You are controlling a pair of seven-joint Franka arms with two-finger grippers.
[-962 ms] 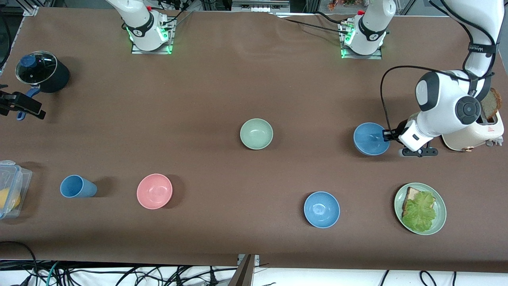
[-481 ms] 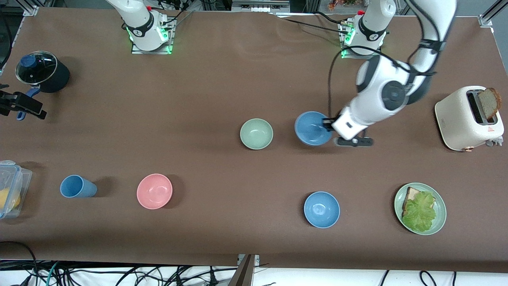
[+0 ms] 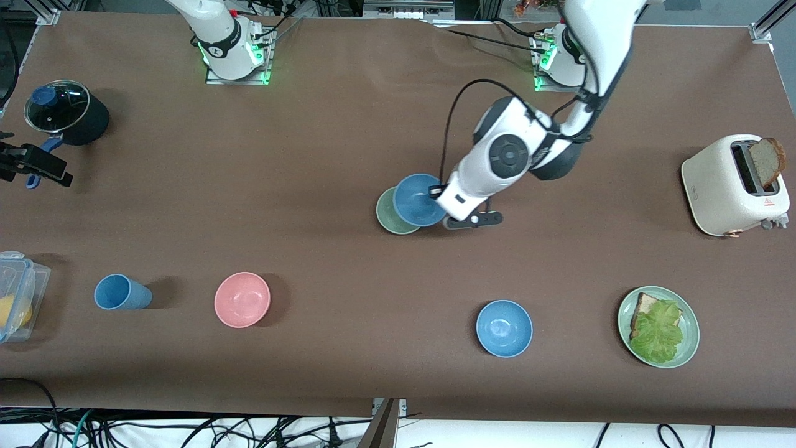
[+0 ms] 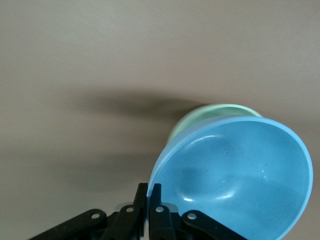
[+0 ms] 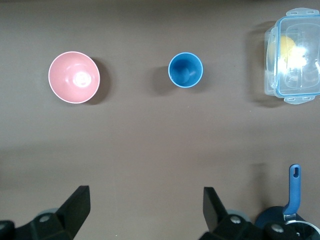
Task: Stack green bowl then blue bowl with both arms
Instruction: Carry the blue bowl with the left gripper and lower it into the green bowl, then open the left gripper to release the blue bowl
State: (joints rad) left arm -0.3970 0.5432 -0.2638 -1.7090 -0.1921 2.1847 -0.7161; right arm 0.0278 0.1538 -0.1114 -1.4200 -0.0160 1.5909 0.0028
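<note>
green bowl (image 3: 388, 216) matte mint, left claw (image 4: 148, 196) holds blue bowl (image 3: 418, 200) over it

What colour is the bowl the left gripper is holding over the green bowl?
Blue. The left gripper pinches the blue bowl by its rim above the green bowl; the left wrist view shows it best.

Left tool (image 3: 438, 187) over counter (image 3: 323, 137) middle, clamped on rim of held bowl (image 3: 418, 199); held bowl partly over green bowl (image 3: 388, 218). Second bowl (image 3: 504, 328) nearer front camera, beside plate (image 3: 690, 330) with toast and lettuce (image 3: 658, 330). Toaster (image 3: 727, 186) at left arm's end, bread (image 3: 765, 160) in slot. Pink bowl (image 3: 242, 299) beside cup (image 3: 121, 292); container (image 3: 15, 295) and pot (image 3: 65, 113) at right arm's end. Right tool (image 5: 145, 207), fingers apart, waits above there.
</note>
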